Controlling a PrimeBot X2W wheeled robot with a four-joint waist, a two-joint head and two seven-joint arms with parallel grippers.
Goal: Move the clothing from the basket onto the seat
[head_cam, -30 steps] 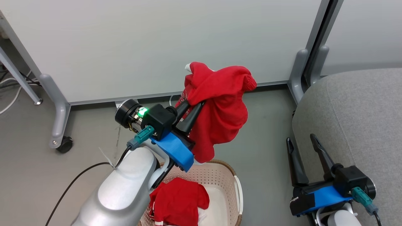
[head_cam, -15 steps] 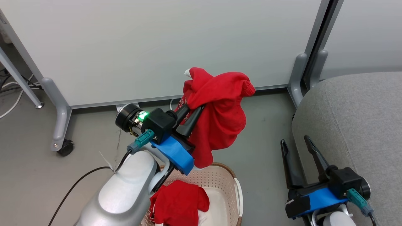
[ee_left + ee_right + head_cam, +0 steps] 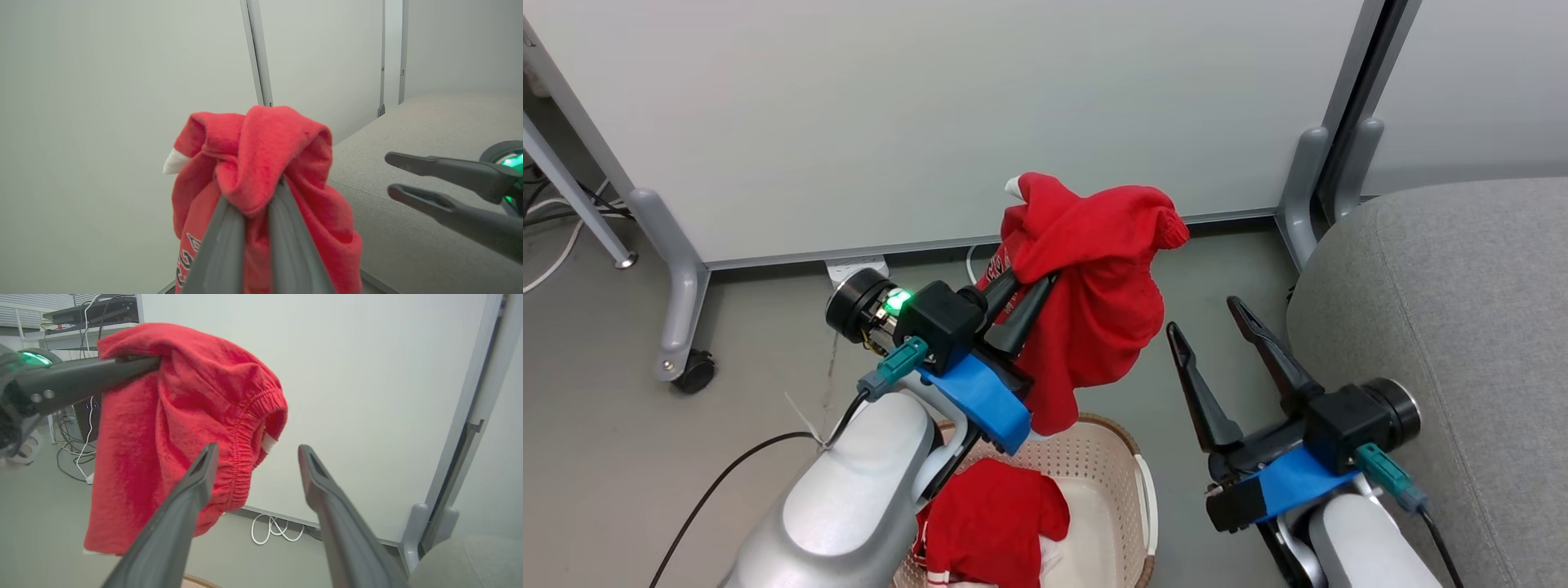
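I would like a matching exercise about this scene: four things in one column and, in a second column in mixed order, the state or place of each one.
Column 1
1. left gripper
2. right gripper
3. basket
4. seat

Column 2
A. grey, on the robot's right
B. shut on a red garment
C. open, fingers apart, holding nothing
D. white with a brown rim, red clothing inside

Pairs: 1-B, 2-C, 3-D, 4-A

Red garment (image 3: 1098, 278) aloft, red clothing (image 3: 988, 531) in basket (image 3: 1094, 461)
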